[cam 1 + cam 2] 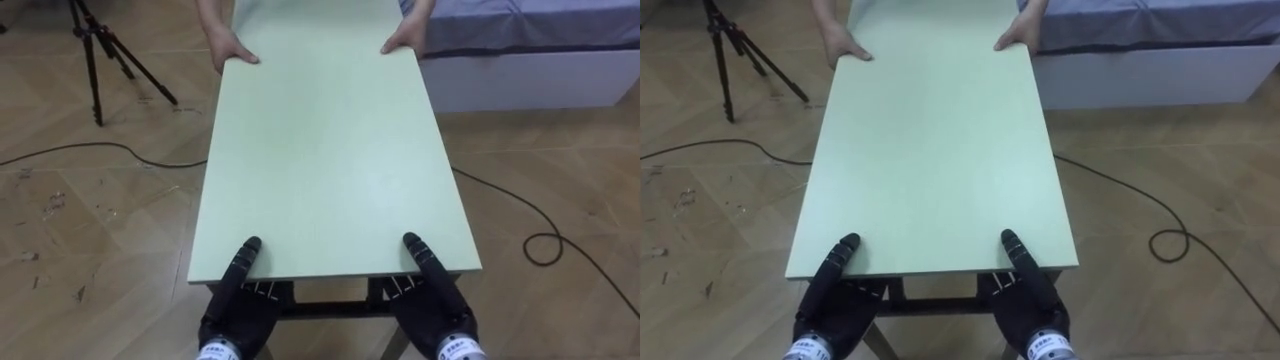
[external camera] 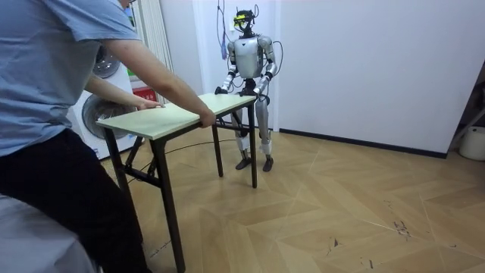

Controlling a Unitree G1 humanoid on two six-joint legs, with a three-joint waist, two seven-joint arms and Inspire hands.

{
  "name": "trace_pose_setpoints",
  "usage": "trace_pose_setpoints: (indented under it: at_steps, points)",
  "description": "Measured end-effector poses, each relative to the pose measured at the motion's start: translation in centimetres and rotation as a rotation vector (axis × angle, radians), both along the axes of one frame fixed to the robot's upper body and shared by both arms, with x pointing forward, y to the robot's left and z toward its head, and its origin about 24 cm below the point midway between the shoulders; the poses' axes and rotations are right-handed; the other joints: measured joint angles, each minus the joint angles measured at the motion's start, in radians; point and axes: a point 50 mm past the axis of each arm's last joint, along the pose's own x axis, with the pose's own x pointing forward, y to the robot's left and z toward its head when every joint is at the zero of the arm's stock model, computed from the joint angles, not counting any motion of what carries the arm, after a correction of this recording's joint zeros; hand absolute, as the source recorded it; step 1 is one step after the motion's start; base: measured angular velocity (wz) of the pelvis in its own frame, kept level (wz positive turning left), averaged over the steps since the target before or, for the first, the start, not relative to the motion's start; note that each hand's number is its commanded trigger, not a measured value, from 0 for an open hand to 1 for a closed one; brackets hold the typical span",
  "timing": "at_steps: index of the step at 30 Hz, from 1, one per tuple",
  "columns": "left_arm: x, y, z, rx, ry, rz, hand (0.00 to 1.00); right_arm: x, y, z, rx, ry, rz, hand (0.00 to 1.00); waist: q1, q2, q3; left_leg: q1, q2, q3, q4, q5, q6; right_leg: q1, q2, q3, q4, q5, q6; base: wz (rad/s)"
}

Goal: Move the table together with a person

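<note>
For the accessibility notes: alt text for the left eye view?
A pale green table stretches away from the camera; the left robot hand and right robot hand grip its near edge, thumbs on top, while a person's hands hold the far corners. A tripod stands on the wood floor at upper left, a bed at upper right.
</note>
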Motion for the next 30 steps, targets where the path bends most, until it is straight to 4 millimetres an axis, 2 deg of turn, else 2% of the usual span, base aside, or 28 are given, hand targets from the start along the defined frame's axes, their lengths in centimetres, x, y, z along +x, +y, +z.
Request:
trace_pose_setpoints:
  at_steps: [17,21,23,30]
  points:
    - [-0.4,0.0,1.6,0.045,-0.073,0.008,1.0,-0.2,0.3,1.5,0.016,-0.072,0.003,1.0,-0.005,0.001,-0.0034,0.0,0.0,0.002,0.0,0.0,0.0,-0.006,0.0,0.005,0.004,0.0,0.0,-0.01]
    - [-0.5,0.1,2.2,0.064,-0.101,0.015,1.0,-0.8,0.5,2.0,0.04,-0.097,0.001,1.0,-0.001,-0.001,-0.009,-0.007,0.0,0.002,0.001,0.0,0.0,-0.007,0.0,-0.001,-0.001,0.0,0.0,0.02]
    - [-0.9,0.1,2.4,0.068,-0.109,0.015,1.0,-1.1,0.5,2.1,0.035,-0.106,-0.002,1.0,0.005,-0.004,-0.0171,-0.009,0.0,0.006,0.001,0.0,0.0,-0.012,0.0,0.006,0.001,0.0,0.0,-0.06]
    - [-1.4,-0.5,2.7,0.071,-0.126,0.013,1.0,-1.4,0.5,2.3,0.025,-0.143,-0.027,1.0,0.024,-0.004,-0.0174,-0.011,0.0,0.009,0.001,0.0,0.0,-0.02,0.002,0.013,0.004,0.0,0.0,-0.04]
